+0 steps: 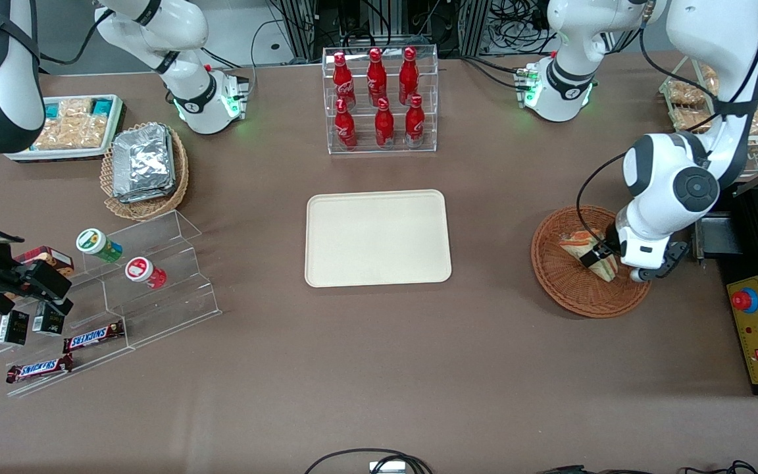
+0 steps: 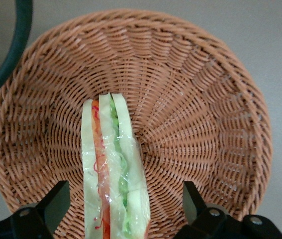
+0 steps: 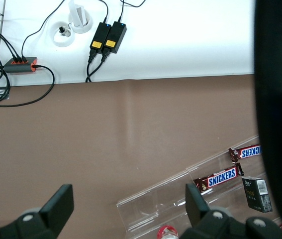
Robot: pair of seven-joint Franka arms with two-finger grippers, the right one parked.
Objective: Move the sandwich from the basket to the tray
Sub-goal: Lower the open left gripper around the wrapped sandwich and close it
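Brown cloth covers the table [image 1: 379,368], the largest thing in sight. At its centre lies the cream tray [image 1: 378,238], bare, with nothing on it. From the tray, the reddish wicker basket [image 1: 566,286] sits at about three o'clock, toward the working arm's end of the table and well apart from the tray. The sandwich [image 1: 591,253] is in that basket, standing on edge with its orange and green layers showing through the clear wrap.

The left gripper [image 1: 606,258] is above the basket, near the basket's middle as the front view shows it. Its fingers are spread wide, one on each flank of the sandwich with clear gaps either way; it grips nothing yet.

As for progress, I judge the task barely begun: the approach is still under way, and the grasp, the lift, the carry across to the tray and the release all remain.

The front view shows the whole route and the bare tray, but the arm hides much of the sandwich there. The left wrist view shows what the front cannot: the sandwich [image 2: 112,169] standing between the two fingers [image 2: 56,201], untouched, with the basket [image 2: 205,109] weave all around it. The tray does not appear in that view.
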